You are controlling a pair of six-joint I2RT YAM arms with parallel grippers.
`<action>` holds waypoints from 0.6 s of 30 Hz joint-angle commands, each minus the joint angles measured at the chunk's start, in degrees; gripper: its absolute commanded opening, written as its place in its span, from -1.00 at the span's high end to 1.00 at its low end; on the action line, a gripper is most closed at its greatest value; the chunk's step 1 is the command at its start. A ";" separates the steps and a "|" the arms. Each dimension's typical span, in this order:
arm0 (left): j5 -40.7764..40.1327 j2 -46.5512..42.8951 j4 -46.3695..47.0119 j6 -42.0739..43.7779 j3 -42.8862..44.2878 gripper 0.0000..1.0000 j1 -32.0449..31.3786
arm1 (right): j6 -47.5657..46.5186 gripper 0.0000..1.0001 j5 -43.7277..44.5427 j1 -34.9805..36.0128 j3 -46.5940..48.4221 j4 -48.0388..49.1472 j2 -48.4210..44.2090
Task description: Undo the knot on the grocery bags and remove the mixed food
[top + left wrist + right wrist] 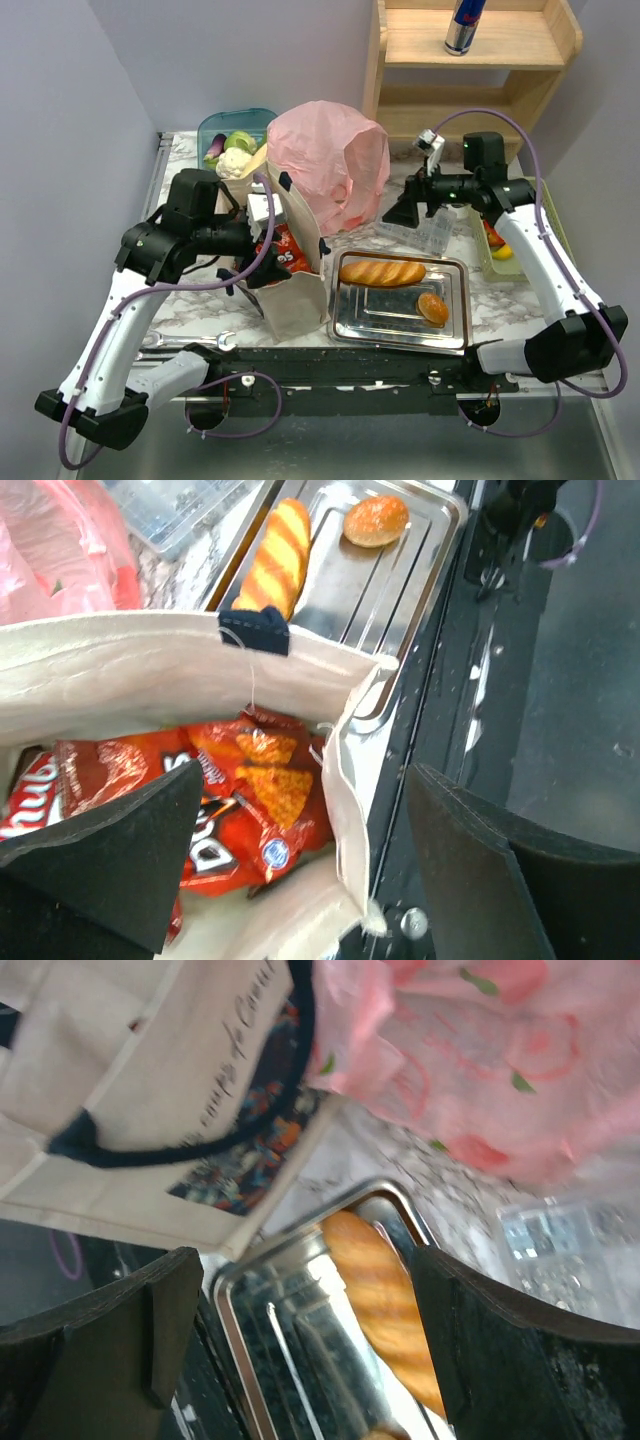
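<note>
Over on the left half of the marble table (pixel 190 300), my left gripper (pixel 305 780) hangs above the mouth of the beige canvas tote (pixel 120 670). Its fingers are spread wide and grip nothing: one sits over the inside of the bag, the other beyond its short end wall. Down inside the tote lies a red chip bag (pixel 250 800), crumpled against the cloth. The tote stands just beside the metal tray (pixel 390 315), which carries a baguette (pixel 382 271) and a bun (pixel 433 307), lying apart from each other. Behind both rises the pink plastic bag (pixel 330 160), puffed into a dome and touching the back of the tote; I cannot pick out its knot in any view. My right gripper (pixel 305 1260) hovers to the right of that pink bag, above the tray's far end, fingers wide apart and empty, with the tote's navy strap (pixel 200 1145) showing to one side. A clear plastic container (pixel 425 232) sits under that arm. At the back left, a teal tub (pixel 210 128) holds a cauliflower (pixel 233 163), an eggplant (pixel 215 148) and something pale green that I cannot identify.
</note>
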 commanded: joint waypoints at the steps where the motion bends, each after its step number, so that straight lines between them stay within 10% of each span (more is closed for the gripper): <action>1: -1.54 1.89 -11.27 8.02 6.81 -0.61 6.48 | 9.20 -0.84 3.30 6.13 6.07 7.28 3.12; 10: -11.92 -1.03 -5.11 16.12 0.51 -0.34 15.36 | 13.75 -0.85 10.11 19.05 15.08 12.06 12.52; 18: -19.45 8.67 6.78 15.68 -2.03 -0.67 13.92 | 11.37 -0.83 11.69 26.18 16.28 12.10 17.83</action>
